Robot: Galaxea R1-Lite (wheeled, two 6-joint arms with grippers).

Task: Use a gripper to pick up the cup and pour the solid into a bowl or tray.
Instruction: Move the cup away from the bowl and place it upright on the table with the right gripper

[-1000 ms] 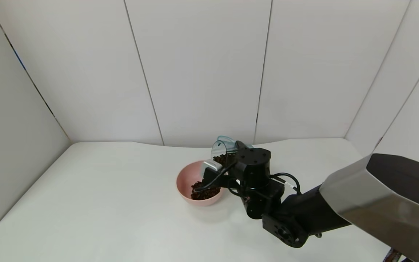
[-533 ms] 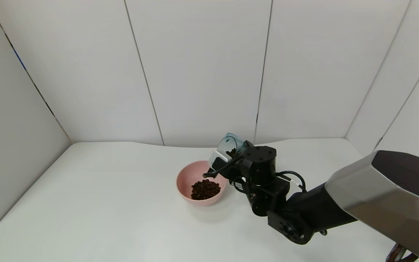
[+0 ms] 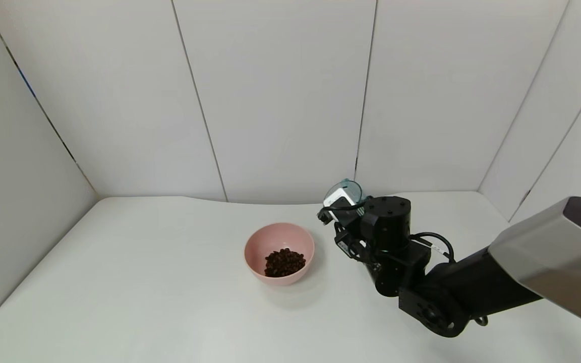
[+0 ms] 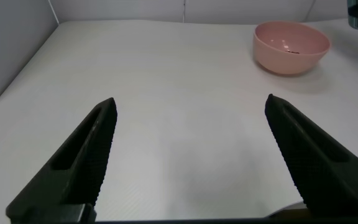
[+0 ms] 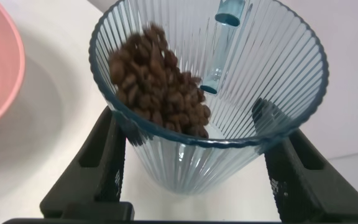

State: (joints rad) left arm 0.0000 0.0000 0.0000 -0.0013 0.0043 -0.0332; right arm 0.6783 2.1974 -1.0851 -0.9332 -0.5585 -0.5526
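— Starting left of the pink bowl (image 3: 279,253), what's there?
— The left gripper (image 4: 188,155), well to its left above the white table (image 3: 144,282), jaws spread wide, holding nothing.
— And in the bowl?
— A pile of brown beans (image 3: 284,262).
— To its right?
— The right gripper (image 5: 194,165), clamped on the ribbed blue cup (image 5: 213,93), lifted clear of the table; some beans remain in the cup.
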